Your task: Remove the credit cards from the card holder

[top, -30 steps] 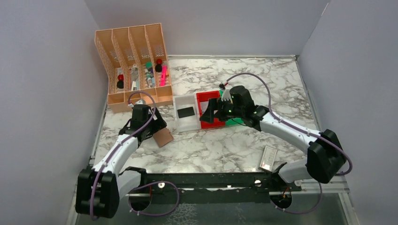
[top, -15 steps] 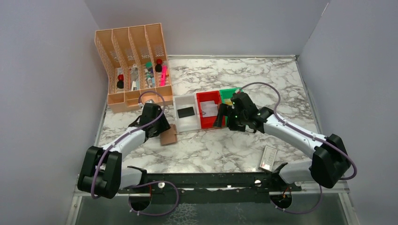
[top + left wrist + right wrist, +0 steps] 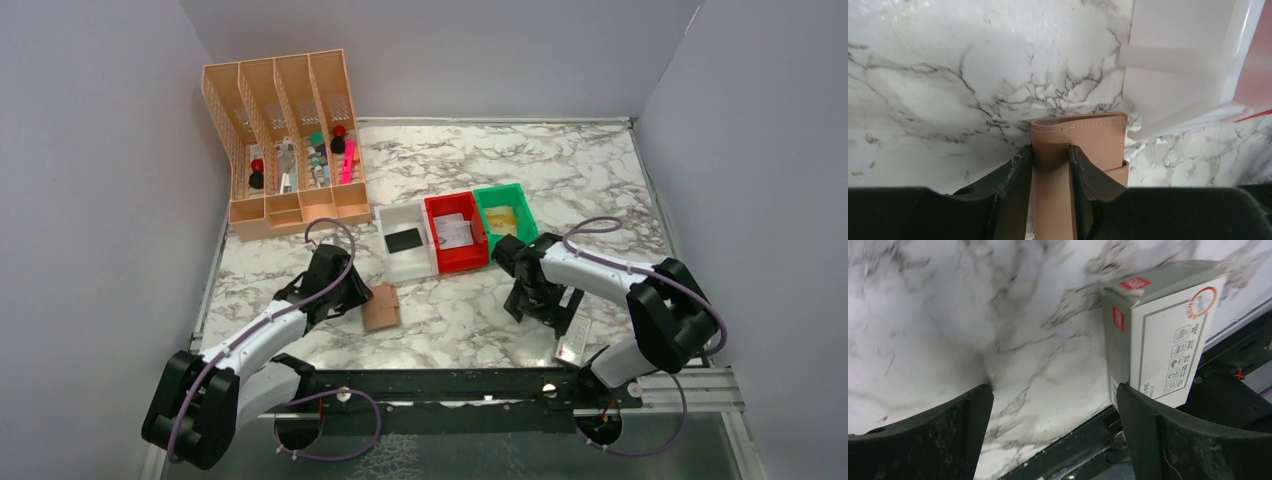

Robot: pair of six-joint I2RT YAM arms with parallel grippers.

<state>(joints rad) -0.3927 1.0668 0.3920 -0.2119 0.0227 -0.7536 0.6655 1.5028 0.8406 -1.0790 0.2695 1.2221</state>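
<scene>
The card holder [image 3: 381, 306] is a folded brown wallet lying on the marble in front of the white bin [image 3: 410, 266]. My left gripper [image 3: 358, 298] is shut on it from the left. In the left wrist view both black fingers press the sides of the card holder [image 3: 1083, 134], whose folded edge sticks out past the left gripper [image 3: 1050, 156]. A dark credit card [image 3: 403, 240] lies in the white bin. A pale card [image 3: 455, 232] lies in the red bin [image 3: 466, 262]. A tan-gold card [image 3: 503, 217] lies in the green bin [image 3: 522, 203]. My right gripper [image 3: 535, 300] hangs open and holds nothing.
A small white and grey box [image 3: 573, 338] stands at the table's near right edge, close to my right gripper [image 3: 1055, 405]; the same box [image 3: 1163, 330] shows by the right finger. A peach desk organizer [image 3: 285, 140] with pens stands at the back left. The white bin's corner [image 3: 1188, 75] lies just beyond the wallet.
My left gripper has closed on the card holder and slid it right and nearer. My right arm has drawn back from the bins toward the box at the near right.
</scene>
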